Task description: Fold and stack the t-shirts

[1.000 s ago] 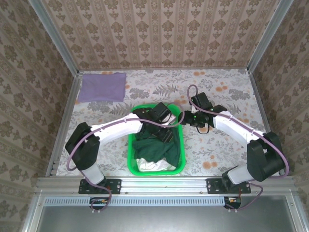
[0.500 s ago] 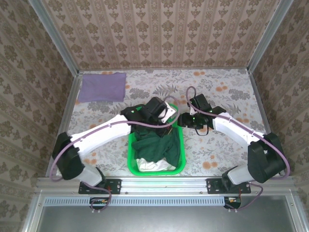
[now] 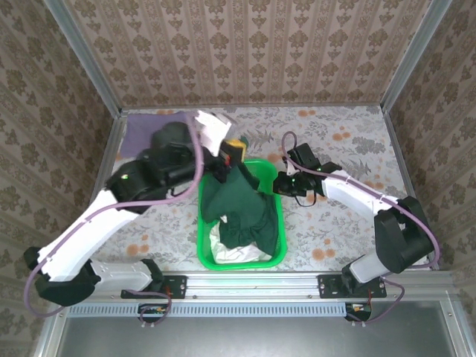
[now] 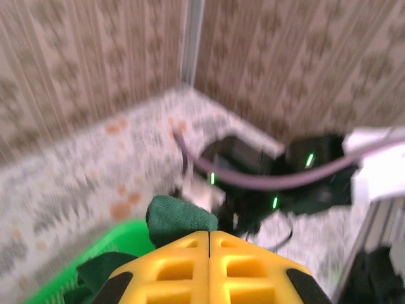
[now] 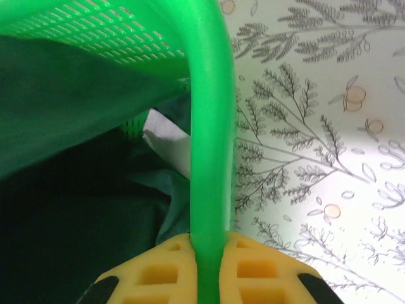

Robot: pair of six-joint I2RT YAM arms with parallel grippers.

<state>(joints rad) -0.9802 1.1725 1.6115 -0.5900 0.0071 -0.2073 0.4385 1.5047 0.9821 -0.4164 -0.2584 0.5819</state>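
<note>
Dark green cloth hangs from the left claw [image 3: 236, 151] in the top view. That claw is clamped on a bunch of the dark green t-shirt [image 3: 239, 202] high above the basket [image 3: 202, 249]. The left arm [image 3: 111, 216] rises from the lower left of the frame and bends steeply up toward the centre. The t-shirt's lower part lies in the basket over a white cloth [image 3: 242, 254]. The right arm [image 3: 357, 195] reaches low from the lower right, and the right claw [image 3: 280, 184] sits at the basket's right rim. The lilac t-shirt [image 3: 137, 137] lies flat on the desk [image 3: 349, 141] at upper left, partly behind the left arm.

From the left wrist, the yellow fingers [image 4: 174, 269] meet, pinching a wad of the dark green t-shirt [image 4: 180, 220]. The basket [image 4: 44, 282] shows at lower left and the right arm [image 4: 250, 168] blurs beyond.

From the right wrist, the right claw [image 5: 205, 253] grips the basket [image 5: 207, 126] by its rim. Inside lie the dark green t-shirt [image 5: 63, 209] and a bit of white cloth [image 5: 166, 147]; the desk [image 5: 310, 120] spreads at right.
</note>
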